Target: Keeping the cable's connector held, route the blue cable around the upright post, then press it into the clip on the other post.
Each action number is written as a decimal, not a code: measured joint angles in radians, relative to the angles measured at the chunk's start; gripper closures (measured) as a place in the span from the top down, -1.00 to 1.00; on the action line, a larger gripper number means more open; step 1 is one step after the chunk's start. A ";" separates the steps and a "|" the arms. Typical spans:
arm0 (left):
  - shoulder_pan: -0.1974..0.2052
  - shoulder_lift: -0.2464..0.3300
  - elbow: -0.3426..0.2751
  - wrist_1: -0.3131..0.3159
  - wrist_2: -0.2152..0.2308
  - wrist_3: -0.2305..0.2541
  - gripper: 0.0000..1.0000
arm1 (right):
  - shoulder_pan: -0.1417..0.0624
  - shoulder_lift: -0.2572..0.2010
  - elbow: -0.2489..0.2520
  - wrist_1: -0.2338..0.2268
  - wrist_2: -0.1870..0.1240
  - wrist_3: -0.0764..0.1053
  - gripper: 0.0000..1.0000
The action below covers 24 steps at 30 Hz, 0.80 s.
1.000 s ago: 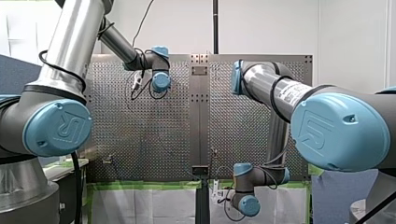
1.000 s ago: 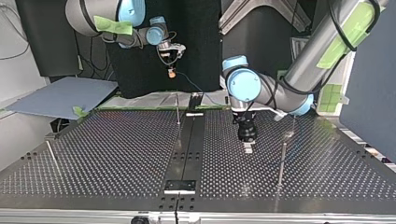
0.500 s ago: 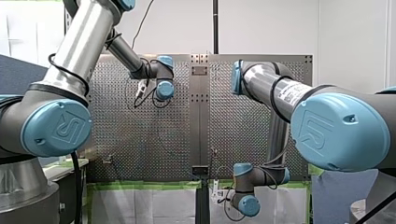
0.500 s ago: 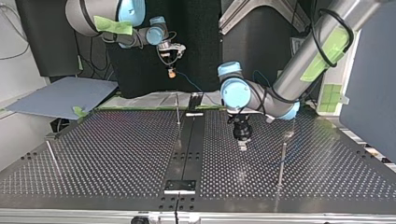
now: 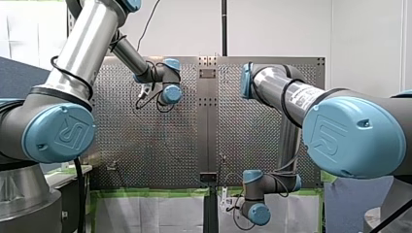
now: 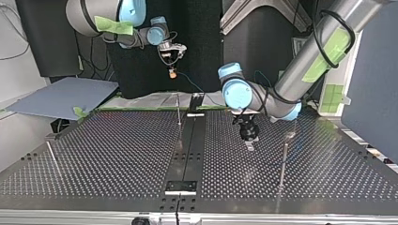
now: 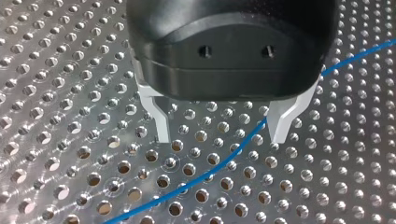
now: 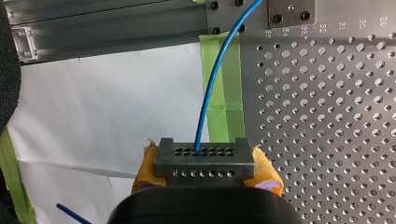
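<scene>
Perforated steel bench, listed from the top view's near edge to its far edge.

- Near posts: thin and upright, one at the top view's right, one at its left.
- Left fingers: bare metal, spread wide, gripping nothing. The tips are low over the bench, between the right-hand post and the dark centre rail.
- Cable: blue, lying flat on the bench. It runs slantwise through the gap between the left fingers, just beside one tip and well apart from the other. Whether it touches that tip cannot be told.
- Far post: upright beside the rail, near the bench's far edge.
- Right fingers: yellow pads, closed on the grey connector. They hold it up beyond the bench's far edge, over a white sheet and green tape. The cable leaves the connector's face and curves toward the bench edge.
</scene>
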 joint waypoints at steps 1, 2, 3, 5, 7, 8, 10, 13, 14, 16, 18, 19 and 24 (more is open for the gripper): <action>0.001 0.000 0.000 0.002 0.003 0.012 0.98 | 0.000 0.000 0.000 0.000 0.000 0.001 -1.00; 0.001 0.000 0.000 0.003 0.004 0.021 0.98 | 0.000 0.000 0.000 -0.001 0.000 0.002 -1.00; 0.002 -0.001 0.000 0.004 0.005 0.031 0.98 | 0.000 0.000 0.000 -0.002 0.000 0.003 -1.00; 0.004 -0.001 0.000 0.005 0.003 0.049 0.98 | -0.001 0.000 0.000 -0.006 -0.001 0.007 -1.00; 0.009 -0.001 0.000 0.006 -0.002 0.061 0.98 | -0.001 0.000 0.000 -0.008 -0.001 0.009 -1.00; 0.012 -0.001 0.000 0.006 -0.004 0.065 0.98 | -0.001 0.000 0.000 -0.010 -0.001 0.010 -1.00; 0.018 -0.001 0.000 0.003 -0.009 0.072 0.98 | -0.001 0.000 0.000 -0.012 -0.001 0.012 -1.00; 0.029 -0.002 0.000 -0.003 -0.009 0.082 0.98 | -0.001 0.000 0.000 -0.013 -0.001 0.013 -1.00; 0.031 -0.003 0.000 -0.005 -0.007 0.084 0.98 | -0.001 0.000 0.000 -0.013 -0.001 0.013 -1.00; 0.032 -0.014 0.005 -0.012 -0.003 0.089 0.98 | -0.001 0.000 0.000 -0.014 -0.001 0.014 -1.00; 0.031 -0.028 0.015 -0.023 -0.001 0.093 0.98 | -0.001 0.000 0.000 -0.014 -0.001 0.015 -1.00; 0.029 -0.039 0.024 -0.034 0.000 0.095 0.98 | -0.001 0.000 0.000 -0.014 -0.001 0.015 -1.00; 0.019 -0.084 0.043 -0.062 -0.007 0.100 0.98 | -0.003 0.000 0.000 -0.014 -0.001 0.015 -1.00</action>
